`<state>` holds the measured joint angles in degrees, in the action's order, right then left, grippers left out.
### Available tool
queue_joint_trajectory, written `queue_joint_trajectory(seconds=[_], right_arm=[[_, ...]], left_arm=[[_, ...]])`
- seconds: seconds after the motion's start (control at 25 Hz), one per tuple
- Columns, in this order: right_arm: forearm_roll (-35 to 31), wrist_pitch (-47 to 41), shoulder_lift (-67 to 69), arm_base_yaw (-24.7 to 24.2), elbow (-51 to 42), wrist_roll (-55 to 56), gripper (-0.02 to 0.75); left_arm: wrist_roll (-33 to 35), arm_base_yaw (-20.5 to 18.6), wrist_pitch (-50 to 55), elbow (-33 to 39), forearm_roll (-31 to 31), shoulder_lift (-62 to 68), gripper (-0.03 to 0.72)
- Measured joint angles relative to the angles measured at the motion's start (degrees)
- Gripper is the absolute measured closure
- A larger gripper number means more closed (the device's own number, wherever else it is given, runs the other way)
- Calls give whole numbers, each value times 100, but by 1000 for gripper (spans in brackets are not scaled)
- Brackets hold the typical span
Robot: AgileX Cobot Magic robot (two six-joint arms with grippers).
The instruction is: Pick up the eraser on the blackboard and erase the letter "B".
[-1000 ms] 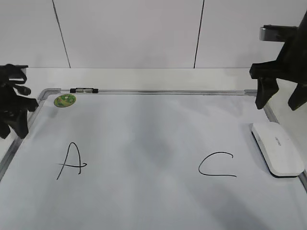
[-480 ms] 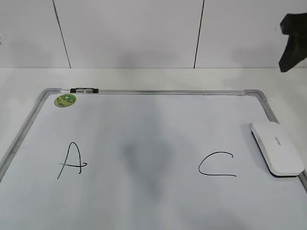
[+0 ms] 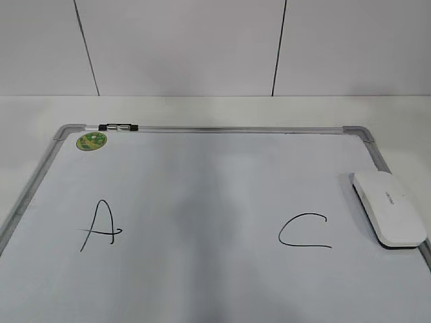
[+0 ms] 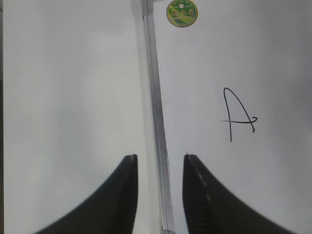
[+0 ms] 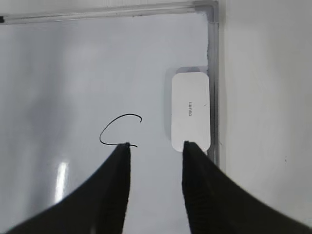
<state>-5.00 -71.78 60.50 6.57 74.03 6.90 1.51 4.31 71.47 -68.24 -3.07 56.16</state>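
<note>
The white eraser (image 3: 390, 208) lies flat on the whiteboard (image 3: 202, 182) against its right frame rail; it also shows in the right wrist view (image 5: 190, 109). No letter "B" shows: the board between the black "A" (image 3: 100, 225) and the black "C" (image 3: 304, 231) is blank. Neither gripper appears in the exterior view. My right gripper (image 5: 156, 145) is open and empty, high above the board between the "C" (image 5: 120, 130) and the eraser. My left gripper (image 4: 160, 157) is open and empty, high above the board's left frame rail (image 4: 157, 112).
A round green sticker (image 3: 91, 140) sits in the board's far left corner, also in the left wrist view (image 4: 182, 12). A small black and white clip (image 3: 117, 126) sits on the top frame rail. White tabletop surrounds the board; a white wall stands behind.
Both arms have risen out of the exterior view: the left was gone half a second ago, the right since then. The eraser and the letters have not moved.
</note>
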Motion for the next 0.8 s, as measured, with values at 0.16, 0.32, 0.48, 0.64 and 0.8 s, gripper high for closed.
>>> queue_joint_trajectory(seconds=[0.16,0.32,0.48,0.64,0.8], right_arm=[[61,-10,-888,0,-533,-239,456],[204,-33,-1931,0,-1226,-354,458],[240,-68,-3124,0,-1985,-498,458],[252,-88,-4083,0,-2721,-656,458],[302,-88,-5044,0,-3390,-903,458]], left_arm=[[0,0,3,822,0,-1363,453],[0,0,99,1660,0,-2740,454],[0,0,138,2338,0,-3868,453],[0,0,143,2871,0,-4751,454],[7,0,152,3313,0,-5471,454]])
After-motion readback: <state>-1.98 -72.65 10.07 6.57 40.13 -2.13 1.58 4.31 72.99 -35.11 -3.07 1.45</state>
